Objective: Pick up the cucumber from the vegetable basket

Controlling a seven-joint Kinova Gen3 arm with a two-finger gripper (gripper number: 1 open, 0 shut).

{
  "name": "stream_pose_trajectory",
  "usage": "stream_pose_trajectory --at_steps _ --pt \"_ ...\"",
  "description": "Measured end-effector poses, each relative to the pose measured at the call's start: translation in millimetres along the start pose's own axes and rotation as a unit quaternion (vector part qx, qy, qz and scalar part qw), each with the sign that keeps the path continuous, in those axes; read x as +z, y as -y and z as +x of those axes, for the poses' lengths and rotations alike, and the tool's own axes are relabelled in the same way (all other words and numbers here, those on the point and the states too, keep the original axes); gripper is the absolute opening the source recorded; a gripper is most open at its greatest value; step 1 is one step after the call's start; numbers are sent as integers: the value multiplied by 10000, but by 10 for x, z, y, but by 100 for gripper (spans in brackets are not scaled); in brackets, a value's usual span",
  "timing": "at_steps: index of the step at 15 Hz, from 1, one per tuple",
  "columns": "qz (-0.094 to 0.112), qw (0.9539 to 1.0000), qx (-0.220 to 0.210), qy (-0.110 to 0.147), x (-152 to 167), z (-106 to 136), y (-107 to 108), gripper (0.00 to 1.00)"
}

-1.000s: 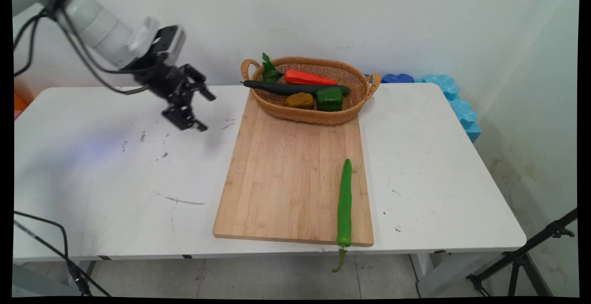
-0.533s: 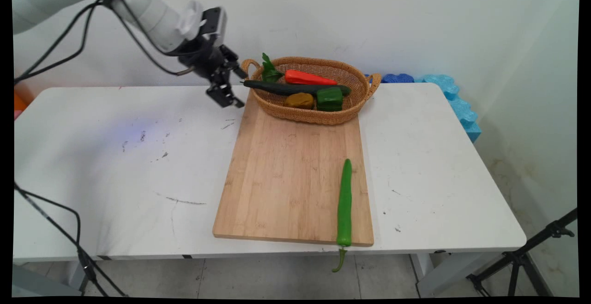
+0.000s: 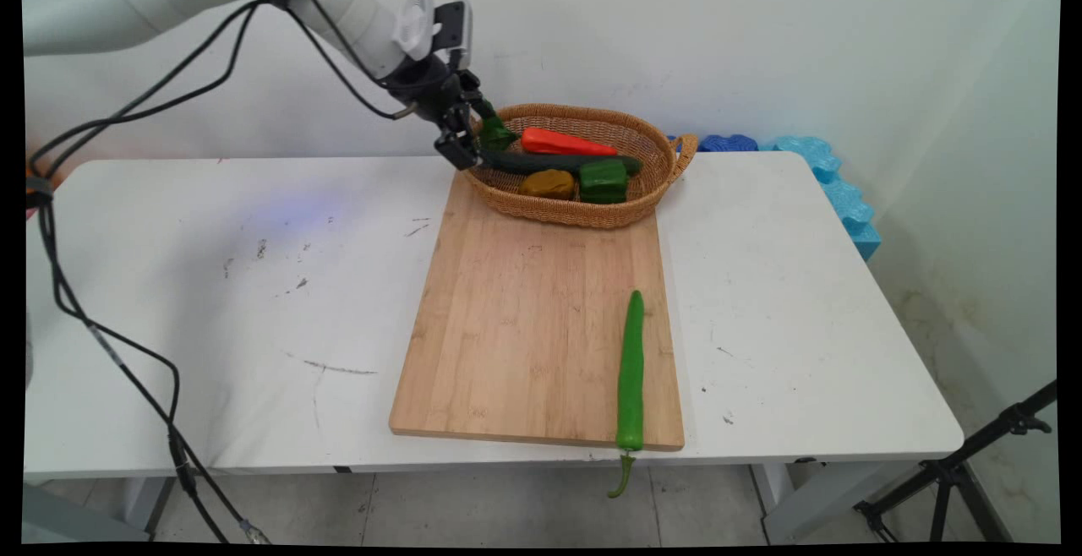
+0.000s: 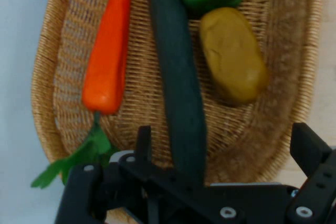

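1. In the main view we saw the hand (image 3: pixel 469 135) at the left end of the basket (image 3: pixel 659 169), over the cucumber (image 3: pixel 541 162). A carrot (image 3: pixel 565 143), pepper (image 3: pixel 603 180) and potato (image 3: pixel 547 184) lay inside. A chili (image 3: pixel 631 370) lay on the board (image 3: pixel 524 319) on the worktop (image 3: pixel 211 302).
2. In the hand view we saw the fingers (image 4: pixel 143 139) spread wide on either side of the cucumber's (image 4: pixel 178 77) end, gripping nothing yet.

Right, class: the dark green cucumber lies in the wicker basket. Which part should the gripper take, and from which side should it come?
Probably the cucumber near its end by the basket rim, from above, with the open gripper astride its narrow width. The carrot and potato crowd the middle.
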Motion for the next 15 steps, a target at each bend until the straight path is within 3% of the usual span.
stream_pose_trajectory --at_steps 5,15 --pt "90 9999 59 67 321 46 130 100" --pt "152 9996 122 185 759 -12 193 100"
